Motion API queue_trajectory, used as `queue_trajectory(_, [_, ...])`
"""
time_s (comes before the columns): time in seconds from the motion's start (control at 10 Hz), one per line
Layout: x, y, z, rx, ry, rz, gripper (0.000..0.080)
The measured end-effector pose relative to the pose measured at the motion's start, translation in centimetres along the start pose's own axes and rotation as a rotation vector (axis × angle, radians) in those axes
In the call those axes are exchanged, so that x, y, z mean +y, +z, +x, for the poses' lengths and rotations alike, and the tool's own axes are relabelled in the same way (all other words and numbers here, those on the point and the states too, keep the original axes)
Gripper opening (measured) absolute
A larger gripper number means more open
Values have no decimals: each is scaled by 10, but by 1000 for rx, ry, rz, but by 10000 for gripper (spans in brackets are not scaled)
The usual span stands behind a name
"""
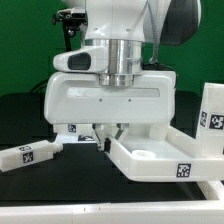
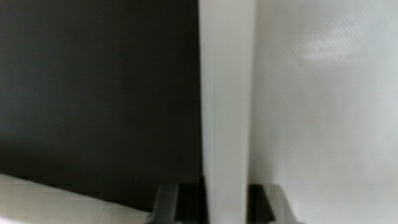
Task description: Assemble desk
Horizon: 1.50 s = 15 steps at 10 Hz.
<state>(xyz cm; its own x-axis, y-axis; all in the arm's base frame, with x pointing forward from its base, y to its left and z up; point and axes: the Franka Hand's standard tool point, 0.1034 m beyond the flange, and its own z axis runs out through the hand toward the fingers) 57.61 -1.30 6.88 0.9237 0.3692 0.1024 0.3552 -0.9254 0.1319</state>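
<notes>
End effector (image 1: 108,138) clamped on tabletop (image 1: 150,166) rim, leg (image 1: 30,155) well apart

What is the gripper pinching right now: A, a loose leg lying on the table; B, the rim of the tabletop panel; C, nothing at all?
B: in the wrist view the thin upright rim of the tabletop panel runs straight between the closed fingers of the gripper.

Rimmed white tabletop (image 1: 145,166) flat; tagged leg (image 1: 28,155) nearby
</notes>
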Motion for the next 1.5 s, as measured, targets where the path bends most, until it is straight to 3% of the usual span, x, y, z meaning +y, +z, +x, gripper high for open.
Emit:
queue_trajectory(0.1, [11, 2, 7, -13, -166, -8, 42])
queue_trajectory(0.2, [17, 2, 24, -17, -307, -24, 42])
queue_trajectory(0.3, [12, 1, 35, -13, -439, -31, 42])
queue_trajectory(0.4, [7, 1, 37, -17, -521, -34, 42])
queue_trajectory(0.8, [16, 3, 33, -42, -735, -55, 42])
queue_trajectory(1.1, [14, 6, 53, -25, -1137, -62, 42])
queue_trajectory(1.5, [19, 9, 48, -47, -1170, -67, 42])
